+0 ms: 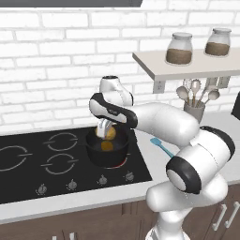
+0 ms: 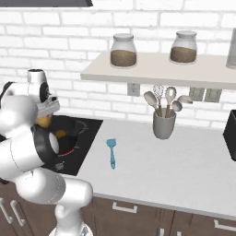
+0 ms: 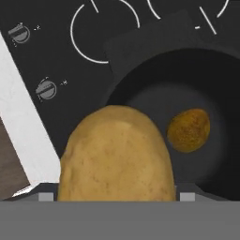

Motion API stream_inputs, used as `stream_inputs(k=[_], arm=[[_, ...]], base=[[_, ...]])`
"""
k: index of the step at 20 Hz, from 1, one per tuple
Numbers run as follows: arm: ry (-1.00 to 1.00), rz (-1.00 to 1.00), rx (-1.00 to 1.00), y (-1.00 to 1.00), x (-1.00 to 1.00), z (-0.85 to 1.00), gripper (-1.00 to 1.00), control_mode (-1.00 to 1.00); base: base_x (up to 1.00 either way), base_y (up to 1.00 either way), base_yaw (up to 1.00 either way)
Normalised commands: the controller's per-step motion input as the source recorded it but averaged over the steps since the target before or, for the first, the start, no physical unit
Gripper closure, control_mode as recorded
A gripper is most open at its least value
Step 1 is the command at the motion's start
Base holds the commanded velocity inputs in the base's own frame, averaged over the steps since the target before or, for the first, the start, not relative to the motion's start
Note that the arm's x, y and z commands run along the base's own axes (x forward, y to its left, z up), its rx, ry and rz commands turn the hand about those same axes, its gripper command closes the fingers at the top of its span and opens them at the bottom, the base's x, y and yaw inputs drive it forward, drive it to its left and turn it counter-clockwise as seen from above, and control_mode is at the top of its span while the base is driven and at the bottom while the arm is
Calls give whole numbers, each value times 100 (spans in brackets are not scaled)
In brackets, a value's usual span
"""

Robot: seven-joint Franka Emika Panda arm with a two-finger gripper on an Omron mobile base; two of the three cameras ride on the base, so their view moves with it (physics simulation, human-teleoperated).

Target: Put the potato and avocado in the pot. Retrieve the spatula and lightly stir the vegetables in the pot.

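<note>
My gripper [image 1: 106, 133] hangs just above the black pot [image 1: 95, 157] on the front right burner, shut on the potato [image 1: 109, 132], a tan-yellow lump. In the hand view the potato [image 3: 117, 159] sits large between the two finger tips, over the pot's near rim [image 3: 140, 75]. On the pot's floor lies the avocado [image 3: 188, 130], a smaller brown-orange rounded piece [image 1: 107, 146]. The teal-blue spatula [image 1: 161, 146] lies flat on the counter to the right of the stove [image 2: 111, 152]. From the right base view my arm hides most of the pot [image 2: 69, 131].
A grey utensil holder [image 2: 164, 124] with spoons and a whisk stands at the back of the counter. A shelf [image 2: 152, 71] with two jars hangs above it. Stove knobs [image 1: 102, 179] line the cooktop's front edge. A dark object [image 2: 230, 133] sits at the far right.
</note>
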Motion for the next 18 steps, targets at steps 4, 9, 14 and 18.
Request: stream_inputs(k=[4, 9, 14, 18], arm=[[0, -11, 0, 1, 25, -42, 100, -100], [0, -9, 0, 0, 15, -33, 100, -100], [-3, -7, -2, 6, 14, -19, 100, -100], [-2, -5, -2, 7, 13, -20, 100, -100]], base=[[0, 0, 0], [0, 0, 0], [0, 0, 0], [0, 0, 0]])
